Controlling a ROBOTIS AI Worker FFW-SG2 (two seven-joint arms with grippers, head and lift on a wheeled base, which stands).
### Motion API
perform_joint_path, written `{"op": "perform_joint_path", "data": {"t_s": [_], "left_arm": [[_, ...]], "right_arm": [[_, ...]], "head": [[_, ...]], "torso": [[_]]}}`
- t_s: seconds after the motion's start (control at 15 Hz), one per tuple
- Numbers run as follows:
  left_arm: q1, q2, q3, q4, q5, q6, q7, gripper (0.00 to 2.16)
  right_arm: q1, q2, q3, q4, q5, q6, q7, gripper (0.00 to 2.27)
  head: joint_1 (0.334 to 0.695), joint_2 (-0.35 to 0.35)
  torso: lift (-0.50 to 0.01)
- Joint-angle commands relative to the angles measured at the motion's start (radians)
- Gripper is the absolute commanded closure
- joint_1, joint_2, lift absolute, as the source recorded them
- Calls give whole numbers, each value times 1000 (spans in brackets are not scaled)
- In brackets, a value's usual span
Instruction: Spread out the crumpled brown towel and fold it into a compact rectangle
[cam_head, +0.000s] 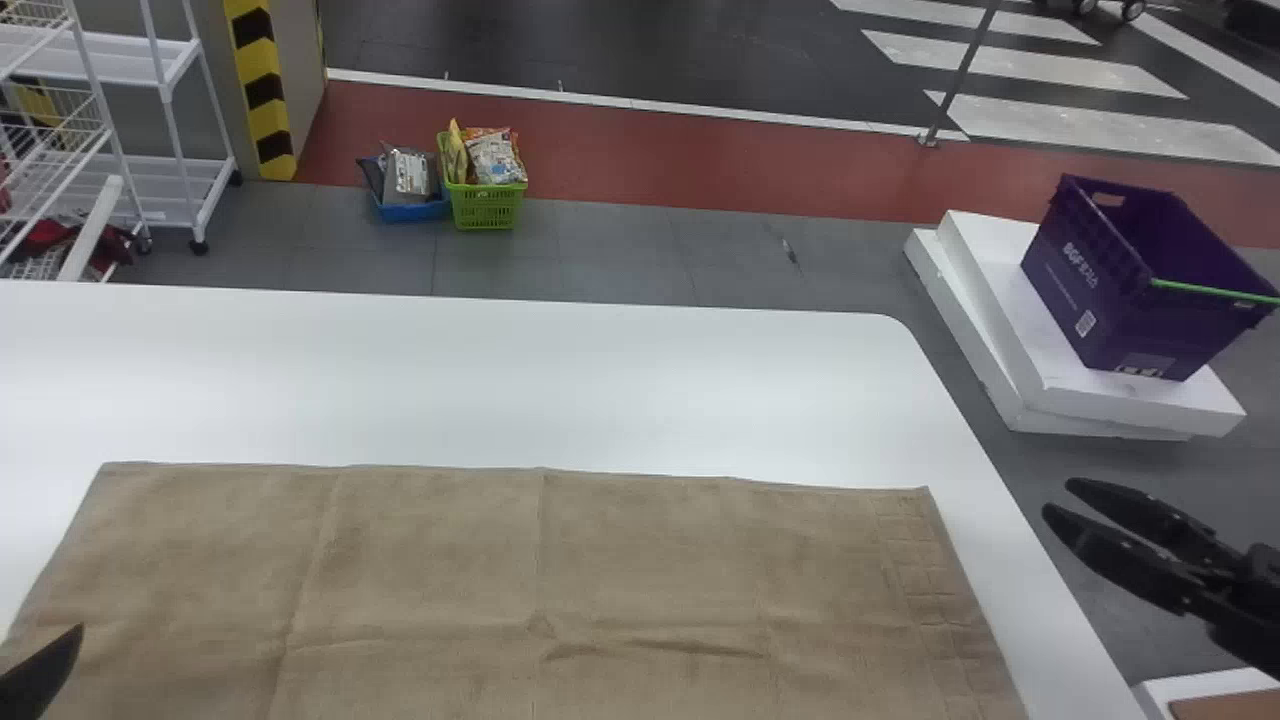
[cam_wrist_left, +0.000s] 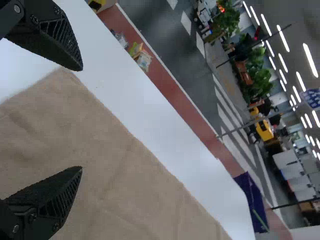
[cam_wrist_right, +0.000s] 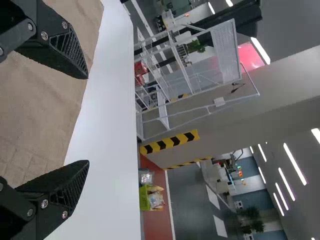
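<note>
Both your grippers, the left gripper (cam_wrist_left: 82, 118) and the right gripper (cam_wrist_right: 88, 119), have their fingers spread with nothing between them. Your brown towel (cam_head: 430, 570) lies flat, lightly creased, on the white table (cam_head: 450, 385); spreading looks done, so pinch two corners of one edge and fold it over evenly.

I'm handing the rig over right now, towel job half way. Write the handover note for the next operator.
Left pincer: open, empty, at the towel's left side.
Right pincer: open, empty, out past the table's right edge.
Towel: on the table, far edge roughly straight; crease lines and a low wrinkle right of middle. Can't tell how its near edge lies.
Done: towel spread out, nearly flat.
Left: folding into a compact rectangle; perhaps smooth the wrinkle first.
</note>
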Motion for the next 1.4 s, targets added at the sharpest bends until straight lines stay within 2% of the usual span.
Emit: {"op": "perform_joint_path", "data": {"t_s": [0.0,0.13,0.33,0.47,0.53,0.8,0.93,1.07,1.13,1.33], "left_arm": [[-66,-3,-60,24,-4,24,5,134],[-155,-3,-98,74,-29,24,-3,147],[-281,-3,-160,154,-121,60,22,140],[-339,-3,-190,214,-144,82,39,144],[-374,-3,-198,255,-160,82,31,161],[-514,10,-198,429,-300,79,-115,272],[-554,17,-198,479,-334,79,-156,279],[-593,31,-192,511,-374,79,-185,549],[-607,39,-178,525,-384,79,-214,603],[-612,85,-163,545,-410,79,-236,603]], "right_arm": [[-36,4,22,-3,42,22,-1,275],[-36,15,35,-3,61,22,-4,275],[-36,22,34,2,53,16,-111,272],[-38,31,42,3,67,19,-189,272],[-39,31,42,5,70,19,-203,272],[-39,33,31,7,67,25,-205,269],[-39,33,25,13,67,22,-205,265],[-39,33,25,16,67,22,-205,265],[-39,33,25,19,62,22,-205,262],[-41,21,22,49,58,16,-206,238]], "head": [[695,-221],[695,-232],[695,-246],[695,-258],[695,-264],[695,-279],[695,-277],[695,-274],[695,-272],[695,-249]], "torso": [[-127],[-127],[-127],[-127],[-127],[-127],[-127],[-127],[-127],[-127]]}}
